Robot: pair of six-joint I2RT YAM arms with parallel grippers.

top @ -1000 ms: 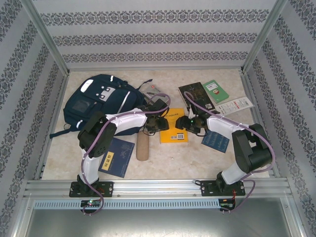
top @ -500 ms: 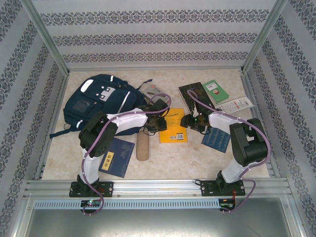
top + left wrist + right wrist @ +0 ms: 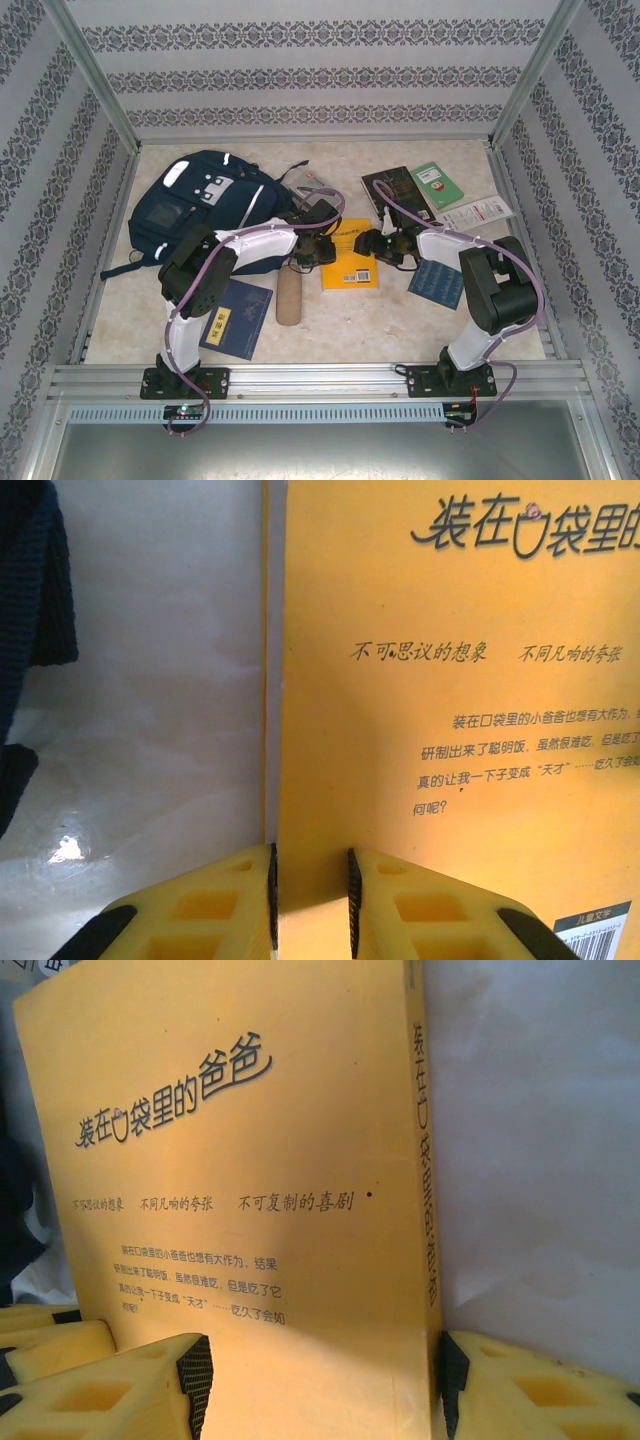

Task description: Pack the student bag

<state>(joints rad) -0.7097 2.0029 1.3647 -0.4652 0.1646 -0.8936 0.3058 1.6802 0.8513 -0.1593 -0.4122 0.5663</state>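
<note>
The student bag (image 3: 200,205), navy blue with a white stripe, lies at the back left; its fabric (image 3: 30,590) shows at the edge of the left wrist view. A yellow book (image 3: 352,262) lies flat mid-table between both grippers. My left gripper (image 3: 322,247) is shut on the yellow book's (image 3: 450,730) left edge. In the left wrist view this gripper (image 3: 310,900) has one pad at the page edge and one on the cover. My right gripper (image 3: 372,243) is open. It (image 3: 325,1380) straddles the spine side of the book (image 3: 250,1160), one pad over the cover, one just past the spine.
A dark blue book (image 3: 235,318) and a brown cylinder (image 3: 289,298) lie near the left arm. Another blue book (image 3: 437,283) sits under the right arm. A dark book (image 3: 395,190), a green book (image 3: 437,184) and a white booklet (image 3: 478,212) lie at the back right. Patterned walls enclose the table.
The left jaws have narrowed onto the yellow book's left edge. The right gripper drew back to the right, then returned to the book's spine side.
</note>
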